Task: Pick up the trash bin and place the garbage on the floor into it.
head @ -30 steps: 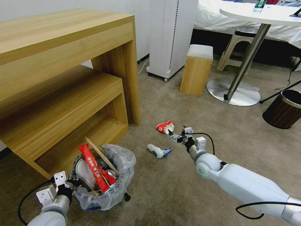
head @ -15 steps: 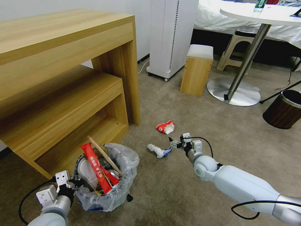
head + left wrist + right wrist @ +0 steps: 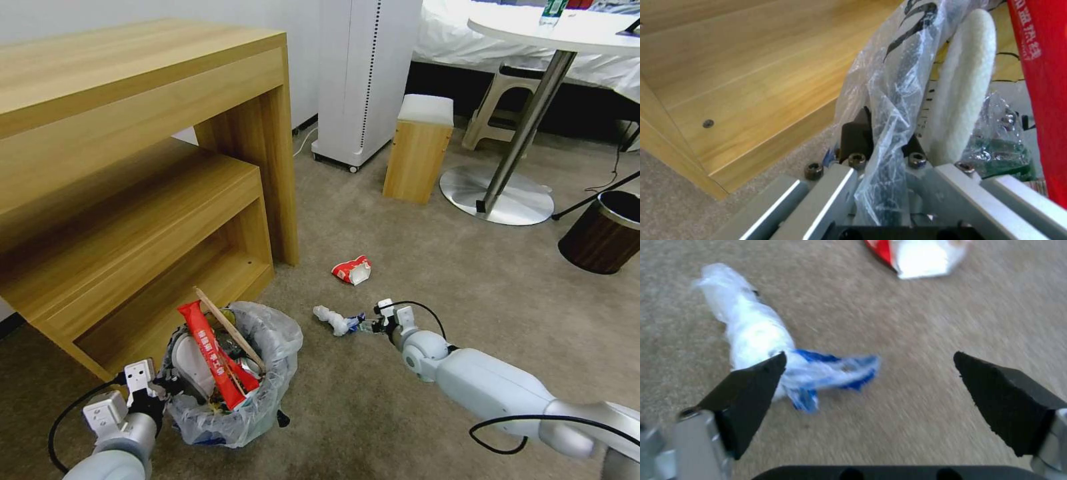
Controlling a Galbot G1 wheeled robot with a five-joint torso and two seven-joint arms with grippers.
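- Clear-lined trash bin (image 3: 233, 377), already stuffed, sitting beside wooden shelf (image 3: 133, 220); left gripper (image 3: 882, 156) pinching its bagged rim.
- Right gripper (image 3: 869, 396), jaws spread, hovering over white-blue wrapper (image 3: 773, 350) on carpet; likely next: lowering, closing.
- Red-white packet (image 3: 352, 270) lying just beyond; open carpet around both.

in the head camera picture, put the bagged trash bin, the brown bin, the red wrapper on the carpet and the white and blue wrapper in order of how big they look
1. The trash bin, though it sits nearest the camera.
2. The brown bin, farther off and cut by the edge.
3 and 4. The red wrapper and the white and blue wrapper look alike, so no ranking.
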